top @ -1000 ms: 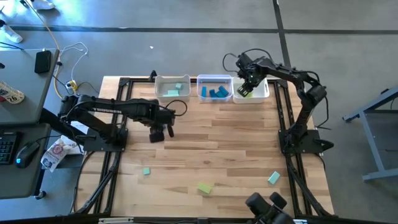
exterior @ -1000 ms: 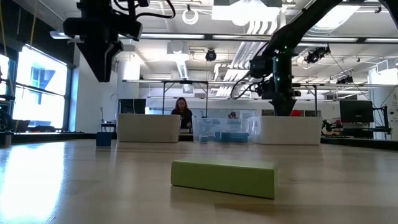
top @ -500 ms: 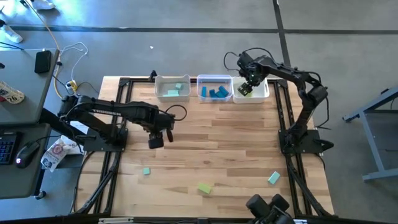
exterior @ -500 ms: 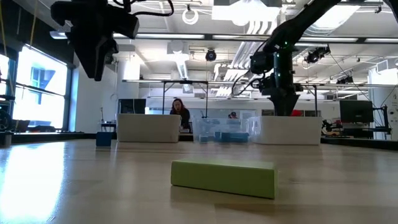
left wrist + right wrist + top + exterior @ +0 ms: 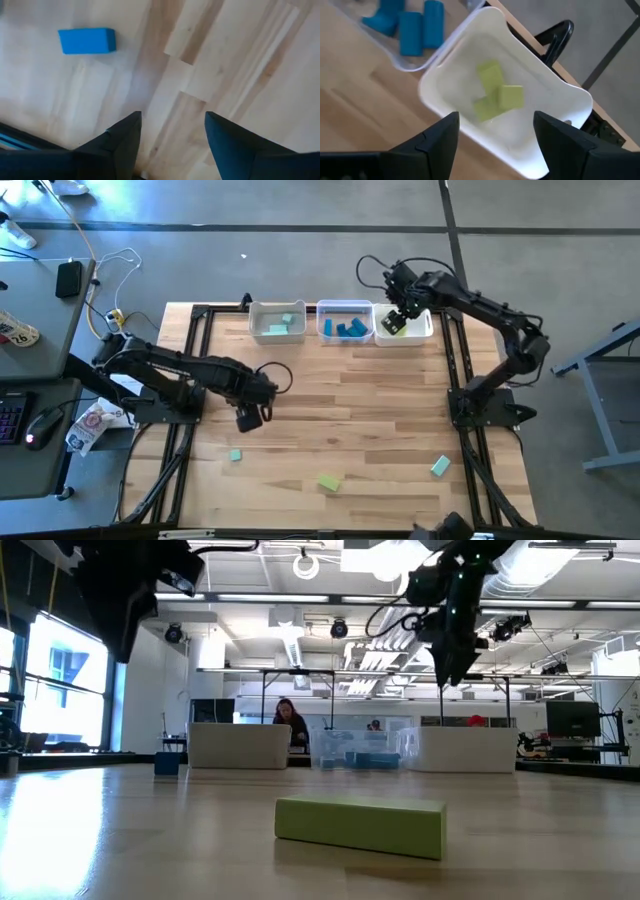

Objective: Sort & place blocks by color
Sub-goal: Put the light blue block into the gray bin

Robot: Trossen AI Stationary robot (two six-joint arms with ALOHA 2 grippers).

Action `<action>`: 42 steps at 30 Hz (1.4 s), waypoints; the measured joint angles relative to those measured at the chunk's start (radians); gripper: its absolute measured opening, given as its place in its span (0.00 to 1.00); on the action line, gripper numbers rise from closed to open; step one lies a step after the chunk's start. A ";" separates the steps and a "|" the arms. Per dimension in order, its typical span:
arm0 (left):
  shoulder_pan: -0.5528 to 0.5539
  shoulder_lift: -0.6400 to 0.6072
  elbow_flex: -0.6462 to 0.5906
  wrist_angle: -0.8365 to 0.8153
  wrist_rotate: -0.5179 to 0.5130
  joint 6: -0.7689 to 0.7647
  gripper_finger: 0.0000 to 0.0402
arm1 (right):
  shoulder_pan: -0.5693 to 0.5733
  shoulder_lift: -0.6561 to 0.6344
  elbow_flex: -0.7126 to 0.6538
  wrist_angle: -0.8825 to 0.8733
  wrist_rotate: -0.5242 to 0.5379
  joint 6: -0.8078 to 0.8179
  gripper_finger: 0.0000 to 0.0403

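Three bins stand in a row at the far edge. The left bin (image 5: 277,322) holds pale teal blocks, the middle bin (image 5: 346,321) holds blue blocks (image 5: 415,30), and the right bin (image 5: 560,95) holds yellow-green blocks (image 5: 496,96). My right gripper (image 5: 495,135) hovers open and empty above the right bin. Left of the table's middle, my left gripper (image 5: 248,418) hangs open and empty over bare wood. A teal block (image 5: 235,454) lies flat a little nearer than this gripper. A yellow-green block (image 5: 329,481) and another teal block (image 5: 441,466) lie flat near the front edge.
A small blue block (image 5: 167,762) sits near my left gripper. Black frame rails (image 5: 190,370) run along the table's left and right sides. Bare wood fills the middle of the table. A person (image 5: 292,722) sits in the room beyond the bins.
My left gripper has travelled toward the table's near edge and slightly left, closer to the teal block. My right gripper has risen straight up above the right bin. The loose blocks on the table have stayed where they were.
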 joint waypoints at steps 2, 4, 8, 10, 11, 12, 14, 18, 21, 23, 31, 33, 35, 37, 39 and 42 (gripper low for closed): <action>-0.023 0.000 0.000 -0.001 0.022 -0.025 0.52 | 0.023 -0.020 0.000 -0.008 0.005 0.017 0.60; -0.056 0.000 0.000 -0.001 0.028 -0.062 0.52 | 0.044 -0.036 0.000 -0.022 0.007 0.031 0.60; -0.135 0.000 -0.008 0.001 0.028 -0.078 0.51 | 0.090 -0.052 0.000 -0.047 0.008 0.062 0.60; -0.174 0.000 -0.025 0.014 0.028 -0.095 0.51 | 0.113 -0.052 0.000 -0.061 0.008 0.076 0.60; -0.194 0.000 -0.038 0.021 0.030 -0.107 0.51 | 0.123 -0.052 0.000 -0.068 0.008 0.076 0.60; -0.214 0.000 -0.052 0.029 0.030 -0.118 0.51 | 0.135 -0.052 -0.001 -0.071 0.008 0.076 0.60; -0.254 0.000 -0.084 0.056 0.027 -0.143 0.51 | 0.158 -0.051 -0.002 -0.073 0.011 0.087 0.60; -0.343 0.000 -0.138 0.134 0.021 -0.191 0.51 | 0.200 -0.051 -0.002 -0.077 0.051 0.114 0.60; -0.405 0.000 -0.170 0.179 0.026 -0.234 0.51 | 0.224 -0.051 -0.003 -0.078 0.070 0.121 0.60; -0.446 0.000 -0.187 0.204 0.026 -0.269 0.51 | 0.236 -0.051 -0.003 -0.078 0.079 0.125 0.60; -0.557 0.004 -0.246 0.321 0.016 -0.439 0.51 | 0.248 -0.051 -0.003 -0.077 0.103 0.152 0.60; -0.574 0.009 -0.266 0.349 0.009 -0.460 0.51 | 0.246 -0.051 -0.003 -0.077 0.103 0.152 0.60; -0.582 0.009 -0.292 0.373 0.009 -0.482 0.51 | 0.245 -0.051 -0.003 -0.076 0.103 0.152 0.60; -0.586 0.010 -0.314 0.384 0.008 -0.504 0.51 | 0.245 -0.051 -0.003 -0.076 0.103 0.152 0.60; -0.586 0.010 -0.332 0.387 0.006 -0.519 0.51 | 0.245 -0.051 -0.003 -0.076 0.103 0.152 0.60; -0.585 0.010 -0.360 0.435 0.005 -0.513 0.51 | 0.245 -0.051 -0.003 -0.076 0.103 0.152 0.60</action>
